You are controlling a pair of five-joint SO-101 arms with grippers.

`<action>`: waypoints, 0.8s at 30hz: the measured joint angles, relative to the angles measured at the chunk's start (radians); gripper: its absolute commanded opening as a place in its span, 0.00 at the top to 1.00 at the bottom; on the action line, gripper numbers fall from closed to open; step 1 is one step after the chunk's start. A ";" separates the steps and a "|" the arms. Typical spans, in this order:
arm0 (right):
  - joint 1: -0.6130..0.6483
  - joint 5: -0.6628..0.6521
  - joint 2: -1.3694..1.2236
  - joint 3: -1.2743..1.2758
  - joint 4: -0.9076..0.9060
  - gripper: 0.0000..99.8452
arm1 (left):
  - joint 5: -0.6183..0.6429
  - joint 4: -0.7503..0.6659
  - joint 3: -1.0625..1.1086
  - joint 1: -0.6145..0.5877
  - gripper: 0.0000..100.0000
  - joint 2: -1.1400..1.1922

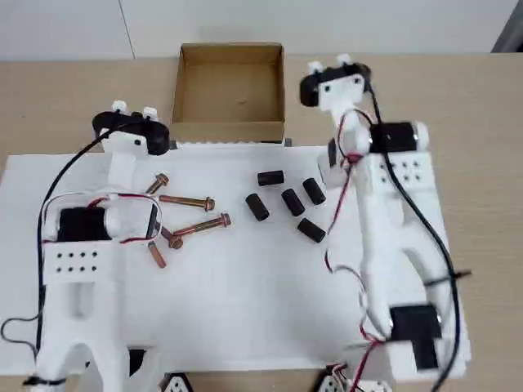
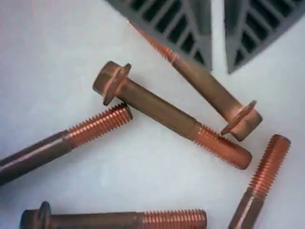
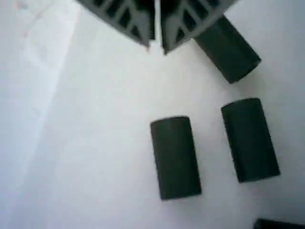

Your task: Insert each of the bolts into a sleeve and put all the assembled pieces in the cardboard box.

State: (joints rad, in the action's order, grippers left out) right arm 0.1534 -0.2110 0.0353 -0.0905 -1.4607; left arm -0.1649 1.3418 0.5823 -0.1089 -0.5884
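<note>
— How far along am I?

— Nothing is finished yet, I'd judge. Your box (image 1: 231, 131) stands empty at the far edge of the white sheet (image 1: 245, 294).

— And the parts?

— Five bolts (image 1: 188, 199) lie scattered loose on your left side. Five sleeves (image 1: 292, 202) lie grouped to their right, well apart from them. No bolt sits in a sleeve.

— The claws?

— Your left claw (image 2: 219, 69) hangs over the bolts, fingers slightly apart, gripping nothing. One bolt's shank runs beneath one finger. Your right claw (image 3: 156, 47) hangs just beside the sleeves, fingers nearly together with only a slit between them, and it is empty too.

— So what's left?

— All of it, by my reading: five insertions, then five assembled pieces into the box.
</note>
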 measured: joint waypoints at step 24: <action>0.103 -0.153 -0.520 -0.336 -0.137 0.87 | -0.002 0.000 -0.012 0.000 0.95 0.114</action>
State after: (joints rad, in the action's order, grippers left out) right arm 0.2562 -0.3644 -0.4849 -0.4266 -1.5973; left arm -0.1665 1.3418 0.5700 -0.1089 -0.4749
